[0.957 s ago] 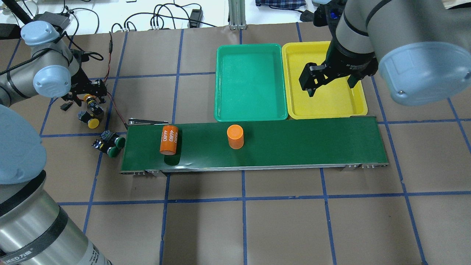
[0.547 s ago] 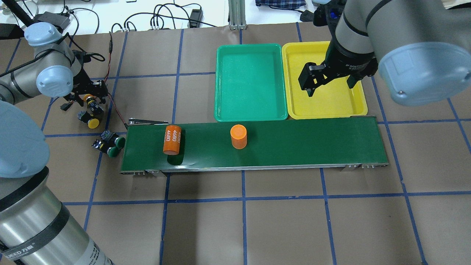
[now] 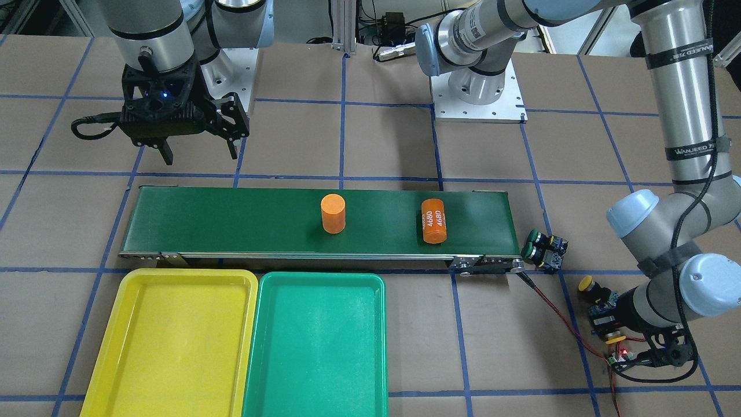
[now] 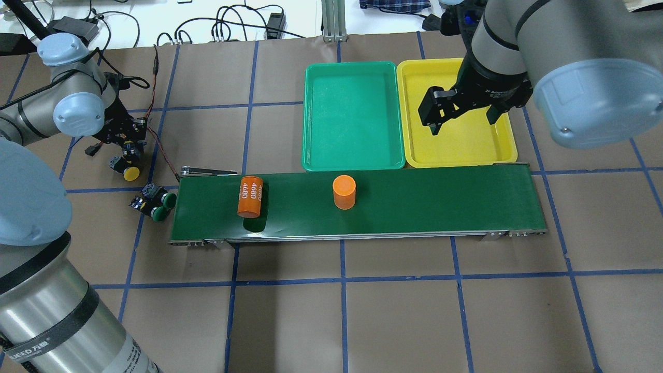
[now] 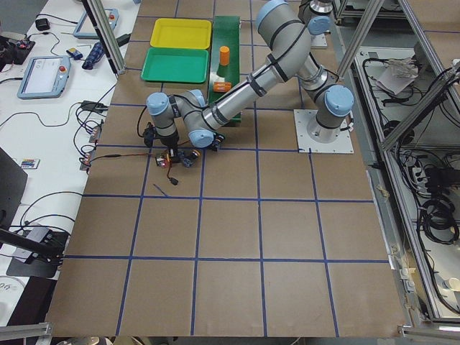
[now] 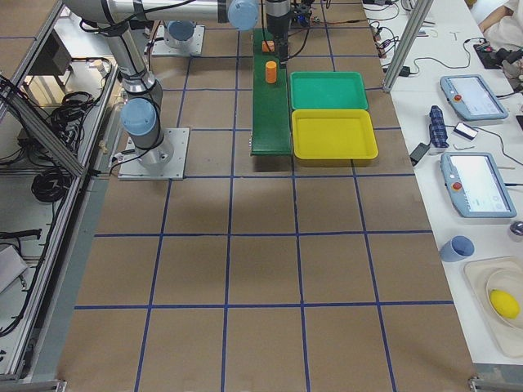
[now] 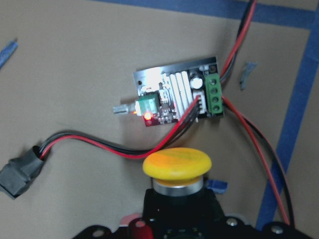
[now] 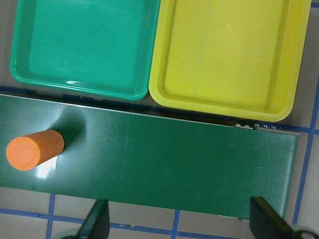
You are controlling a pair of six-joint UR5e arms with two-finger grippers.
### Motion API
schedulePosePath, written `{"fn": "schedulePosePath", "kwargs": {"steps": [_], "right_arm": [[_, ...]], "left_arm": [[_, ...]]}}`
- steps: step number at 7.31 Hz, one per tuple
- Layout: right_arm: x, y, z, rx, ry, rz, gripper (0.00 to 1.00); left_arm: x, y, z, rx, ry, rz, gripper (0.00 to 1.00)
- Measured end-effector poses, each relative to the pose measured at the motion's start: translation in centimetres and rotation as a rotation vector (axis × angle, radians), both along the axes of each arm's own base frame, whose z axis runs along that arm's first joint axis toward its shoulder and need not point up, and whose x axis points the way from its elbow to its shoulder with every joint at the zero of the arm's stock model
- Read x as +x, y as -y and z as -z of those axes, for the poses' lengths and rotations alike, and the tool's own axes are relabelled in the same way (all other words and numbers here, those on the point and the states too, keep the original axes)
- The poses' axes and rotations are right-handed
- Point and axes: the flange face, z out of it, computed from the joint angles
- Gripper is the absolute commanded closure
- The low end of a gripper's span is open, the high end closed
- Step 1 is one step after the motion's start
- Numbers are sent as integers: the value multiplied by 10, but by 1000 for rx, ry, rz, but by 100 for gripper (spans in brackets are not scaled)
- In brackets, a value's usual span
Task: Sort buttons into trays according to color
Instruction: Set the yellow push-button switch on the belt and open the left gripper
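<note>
1. Seeing the left gripper (image 4: 124,138) low at the table's (image 3: 376,145) left end, clenched on the black body of the held yellow button (image 7: 177,167), with the glossy domed cap pointing toward the wrist camera. Seeing the held yellow button still resting on the table.
2. Finding the loose yellow button (image 4: 130,171) lying on its side just beside that gripper. Also finding the green buttons (image 4: 155,203) lying paired, round caps just beside the end of the conveyor belt (image 3: 231,220).
3. Watching the right gripper (image 4: 462,126) hanging high with its fingers spread wide and gripping nothing, above the belt's robot-side edge near the tray end.
4. Noting the yellow tray (image 3: 168,347) and the green tray (image 3: 315,347), both smooth shallow plastic with rounded corners and raised rims. Seeing them touching along one long side, short edges just beside the belt's operator-side edge and well apart from every button.
5. Noting the belt running long, flat and glossy dark green, carrying the upright orange cylinder (image 3: 333,213) and the lying orange cylinder (image 3: 434,220) with white print, the two well apart.
6. Spotting thin red and black wires (image 7: 99,144) curling close past the held cap, and a small circuit board (image 7: 174,97) glowing red on the brown surface.
7. Seeing wide blue-taped squares of table stretching between the belt and the robot bases.
</note>
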Motion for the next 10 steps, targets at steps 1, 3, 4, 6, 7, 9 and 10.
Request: {"fn": "schedulePosePath", "kwargs": {"steps": [1,3,4,6,7,9,10], "right_arm": [[0,0,-1,0,3,15,0],[2,-1,-1,2,13,38,0],[2,-1,0,4,18,40,0],[3,-1,3,9,20,41,0],[3,-1,4,10,19,40,0],[3,-2,5,13,18,37,0],[3,-2,5,14,18,37,0]], "left_arm": [[-4,0,-9,-2,0,33,100],[-30,-9,-54,4,-24,93,100],[-59,-22,-83,13,-66,129,100],[-131,-67,-118,31,-131,212,100],[-156,-94,-121,46,-150,244,100],[-181,-144,-117,79,-178,294,100],[-185,-161,-111,94,-184,321,100]]}}
